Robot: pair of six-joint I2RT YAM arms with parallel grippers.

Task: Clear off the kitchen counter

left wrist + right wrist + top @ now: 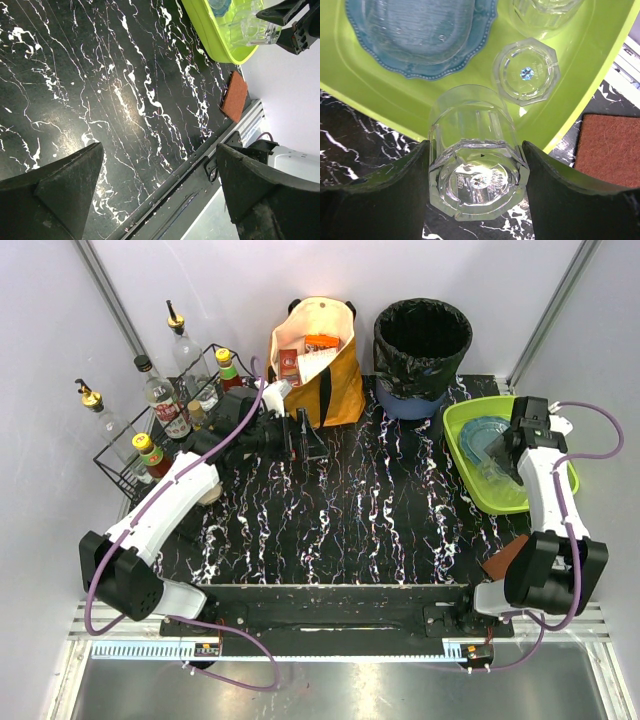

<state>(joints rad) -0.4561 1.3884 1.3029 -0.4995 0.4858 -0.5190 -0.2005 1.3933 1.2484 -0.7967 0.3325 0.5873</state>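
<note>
From above, the kitchen counter [350, 510] fills the middle of the table, bare across its centre and near edge. The left gripper [303, 438] sits at the far side just before a tote bag [315, 365]; it is dark against the dark stone, so its jaws cannot be read here. A black bin [422, 340] stands beside the bag. A wire rack [130, 465] at the left edge holds at least five bottles, some overlapping. The right gripper [500, 455] hangs over a lime-green tray [458, 425] at the right edge, its arm covering part of the tray and part of a brown pad [503, 560]. One blue plate [485, 432] shows in the tray.

In the left wrist view, the two fingers [70, 185] stand wide apart with nothing between them, over open counter. The near edge runs diagonally below, with the pad lying just inside it. A corner of the tray is cut off at the top.

In the right wrist view, the fingers [395, 185] clamp one clear tumbler [477, 175] on its sides, base toward the camera, across the tray's near rim. Whether it touches the rim is unclear. Two more glasses are in the tray: one eight-sided glass [526, 72] fully visible, another [540, 15] cut off at the top. The plate is cropped too. Counter shows at lower left, the pad at the right.
</note>
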